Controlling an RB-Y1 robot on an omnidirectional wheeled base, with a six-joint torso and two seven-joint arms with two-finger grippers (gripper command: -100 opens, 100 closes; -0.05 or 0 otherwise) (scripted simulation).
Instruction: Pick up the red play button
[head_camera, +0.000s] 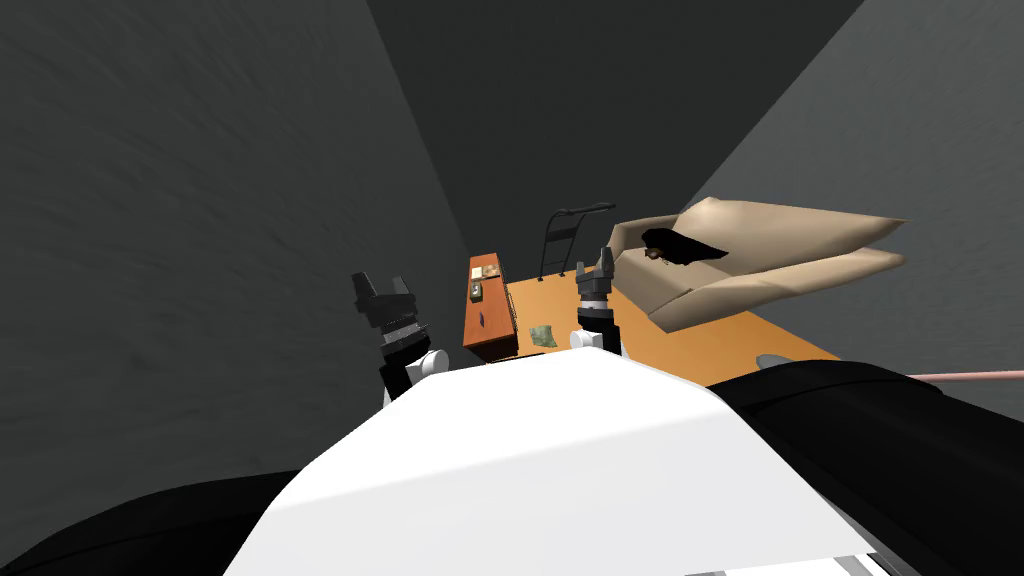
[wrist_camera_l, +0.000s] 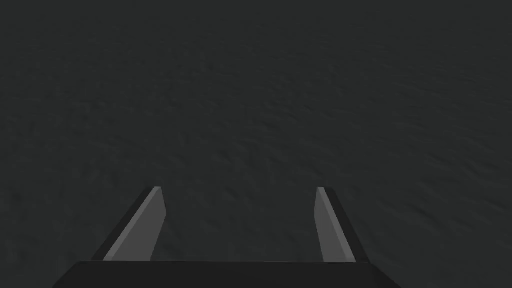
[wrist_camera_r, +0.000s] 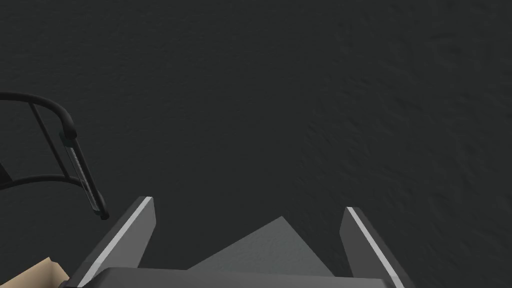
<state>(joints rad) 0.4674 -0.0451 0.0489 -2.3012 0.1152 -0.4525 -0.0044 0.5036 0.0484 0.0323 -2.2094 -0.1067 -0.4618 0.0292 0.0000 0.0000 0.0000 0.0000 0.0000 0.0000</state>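
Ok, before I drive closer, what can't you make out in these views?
Red play button: the items on the brown table are too small in the head view to tell whether any is it.
Green thing on the orange floor: too small to name.
Black thing on the beige sofa: shape unclear.
Dark metal frame: cut off by the right wrist view's edge.

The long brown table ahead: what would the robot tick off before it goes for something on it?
1. Left gripper open, empty: ok.
2. Right gripper open, empty: ok.
3. Red play button picked out among the small things on the long reddish-brown wooden table: cannot tell.
4. Table within reach: not ok, it lies beyond both grippers.
5. Way to the table free: cannot tell; a small flat green thing lies on the orange floor beside it.
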